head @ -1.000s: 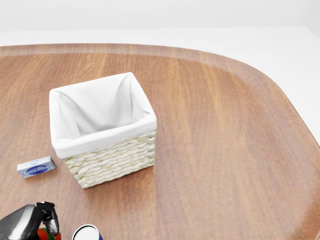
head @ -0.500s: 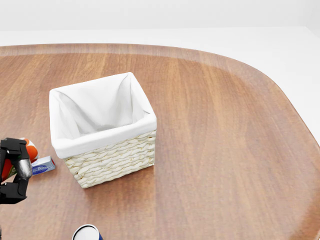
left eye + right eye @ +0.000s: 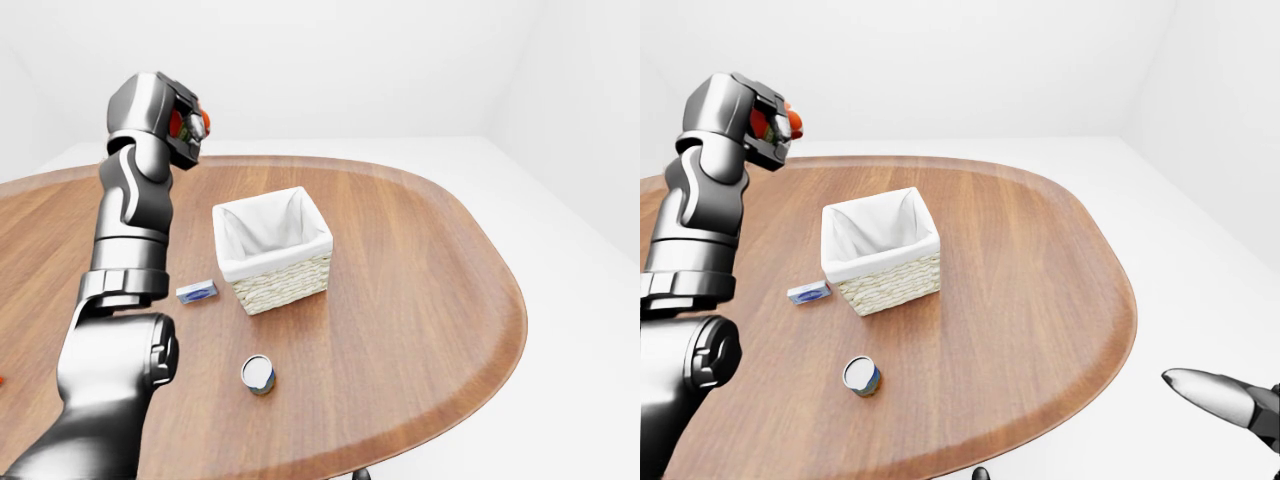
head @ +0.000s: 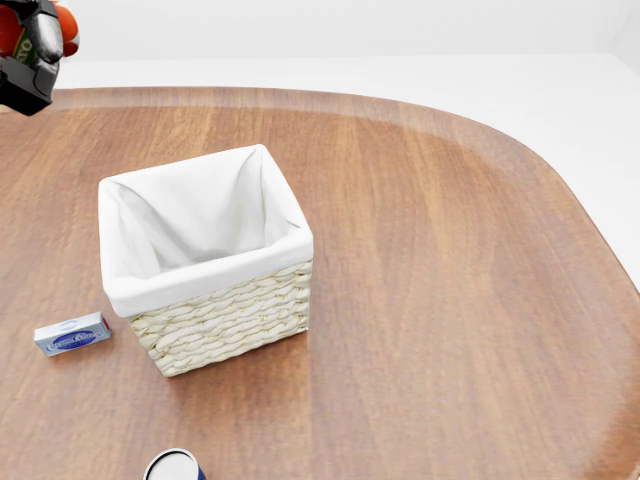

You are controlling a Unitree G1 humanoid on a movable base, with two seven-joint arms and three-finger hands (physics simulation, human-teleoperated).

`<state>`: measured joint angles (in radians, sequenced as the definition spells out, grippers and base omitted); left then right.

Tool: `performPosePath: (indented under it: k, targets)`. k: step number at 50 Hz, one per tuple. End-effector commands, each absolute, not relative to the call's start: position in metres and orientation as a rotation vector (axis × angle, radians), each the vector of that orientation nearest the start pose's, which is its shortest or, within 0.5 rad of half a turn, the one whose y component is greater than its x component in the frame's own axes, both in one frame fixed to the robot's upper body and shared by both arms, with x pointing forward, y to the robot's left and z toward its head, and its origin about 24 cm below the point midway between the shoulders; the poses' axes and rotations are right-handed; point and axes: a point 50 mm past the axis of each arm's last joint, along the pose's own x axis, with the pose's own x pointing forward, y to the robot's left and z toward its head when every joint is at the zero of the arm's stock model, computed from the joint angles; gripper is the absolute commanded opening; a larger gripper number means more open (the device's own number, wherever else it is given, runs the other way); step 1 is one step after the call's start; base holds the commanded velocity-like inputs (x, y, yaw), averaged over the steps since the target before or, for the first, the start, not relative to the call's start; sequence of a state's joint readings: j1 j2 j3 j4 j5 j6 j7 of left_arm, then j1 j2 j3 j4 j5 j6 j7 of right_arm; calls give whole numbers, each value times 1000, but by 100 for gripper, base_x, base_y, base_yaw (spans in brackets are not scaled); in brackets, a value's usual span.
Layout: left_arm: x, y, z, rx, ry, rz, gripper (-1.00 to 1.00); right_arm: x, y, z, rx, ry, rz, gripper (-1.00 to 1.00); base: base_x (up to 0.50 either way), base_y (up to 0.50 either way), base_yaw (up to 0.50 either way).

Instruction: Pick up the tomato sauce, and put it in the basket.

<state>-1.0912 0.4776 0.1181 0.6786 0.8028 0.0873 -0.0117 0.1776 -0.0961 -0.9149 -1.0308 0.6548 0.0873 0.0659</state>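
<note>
- Now, lowest in the left-eye view, a small can stands upright on the wooden table, below the basket.
- Just up from it, a small blue box lies flat, just beside the basket's left side.
- Woven basket with a white liner, open top, sits near the table's middle.
- High up at the left, the left hand is raised well above the table, dark fingers closed round the tomato sauce.
- That sauce is mostly hidden inside the grip: red-orange body, a bit of green label showing in the head view.
- Which way its long axis runs, I cannot tell; too much is covered.
- Right hand: only a grey pointed part pokes in at the right-eye view's lower right, its grip unreadable.
</note>
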Motion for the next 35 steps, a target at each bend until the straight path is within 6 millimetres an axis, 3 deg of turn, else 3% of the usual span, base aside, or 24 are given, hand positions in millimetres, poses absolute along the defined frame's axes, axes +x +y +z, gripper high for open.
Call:
performPosePath:
  k: [1,2,3,6,10,11,16,19,21,22,23,28,29,35]
  targets:
    - [416,207,354,1102,-185,343,-100,93,-262,240,-59,-926,-383,100,0,0,0]
    - [417,205,354,1203,-175,356,-100,93,-262,240,-58,-928,-383,100,0,0,0]
    - [418,196,356,1093,-168,275,-100,94,-262,240,-58,-927,-382,100,0,0,0]
    - [419,192,355,1181,-153,274,-100,96,-261,239,-58,-921,-378,100,0,0,0]
    - [422,183,346,1047,-135,186,-100,96,-260,239,-58,-920,-375,100,0,0,0]
    - [424,179,337,987,-89,88,-100,96,-260,239,-58,-921,-374,100,0,0,0]
    - [428,172,320,1051,-35,29,-100,99,-259,240,-56,-926,-369,100,0,0,0]
    - [430,160,311,916,-37,-55,-100,98,-258,238,-57,-918,-367,100,0,0,0]
    - [432,160,302,951,-28,-29,-100,98,-258,239,-59,-923,-365,100,0,0,0]
    - [432,157,295,937,-8,-67,-100,96,-258,240,-58,-927,-364,100,0,0,0]
    - [434,153,280,1035,41,-116,-100,97,-259,239,-56,-923,-366,100,0,0,0]
    - [434,147,261,1083,95,-187,-100,98,-259,238,-52,-917,-364,100,0,0,0]
    - [434,145,250,1112,116,-234,-100,98,-258,237,-54,-914,-364,100,0,0,0]
    - [434,144,226,1085,149,-266,-100,96,-260,238,-50,-921,-367,100,0,0,0]
